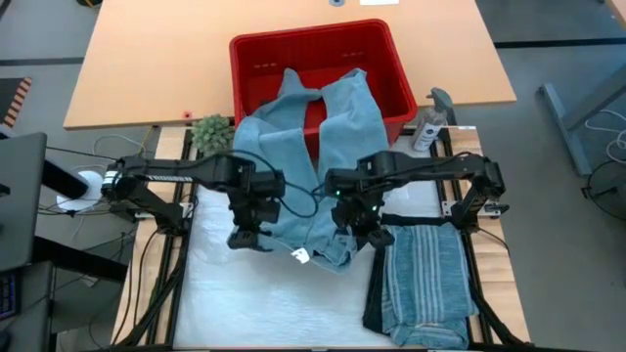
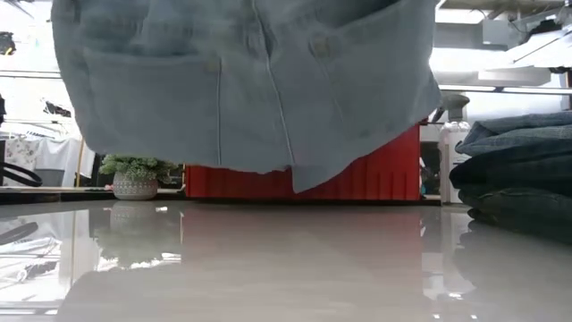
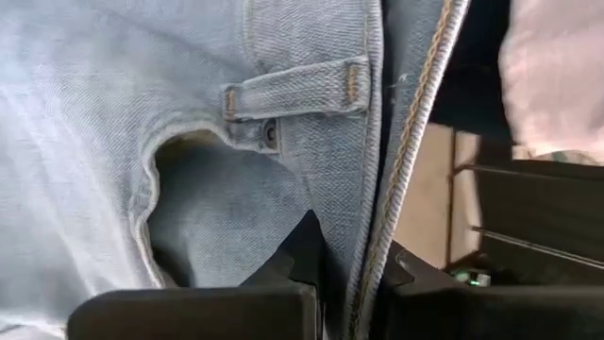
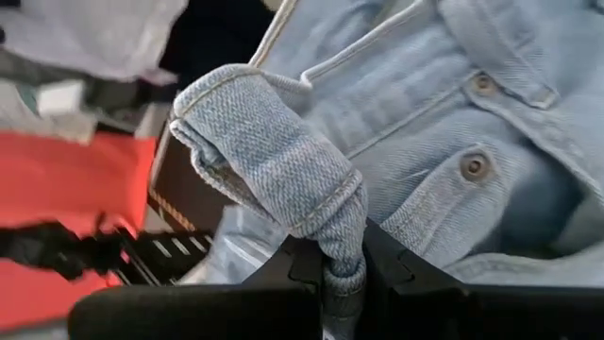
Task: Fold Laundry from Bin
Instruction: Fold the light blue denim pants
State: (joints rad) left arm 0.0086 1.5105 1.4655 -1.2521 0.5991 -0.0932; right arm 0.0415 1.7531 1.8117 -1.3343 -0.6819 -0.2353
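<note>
Two robot arms are lifting a pair of light blue denim jeans (image 1: 313, 147) out of the red bin (image 1: 391, 68), which is sitting at twelve o'clock on the table. The legs are still trailing over the bin's near rim while the waistband is hanging above the white work mat (image 1: 245, 303). The left gripper (image 1: 250, 235) is pinching the waistband edge beside a belt loop (image 3: 293, 94), its fingers clamped together on the cloth. The right gripper (image 1: 364, 233) is squeezing a bunched fold of denim (image 4: 283, 161) near a rivet button (image 4: 474, 166).

Judging from here, the trailing legs are likely to drag on the rim and could tug the bin forward, or pull the thin left-side pinch loose. The hanging hem could also brush the folded striped cloth (image 1: 428, 284) lying at five o'clock on the mat and spoil that pile.

A small white tag (image 1: 300, 256) is showing at the jeans' lower edge; no writing on it, or anywhere else, is readable.
</note>
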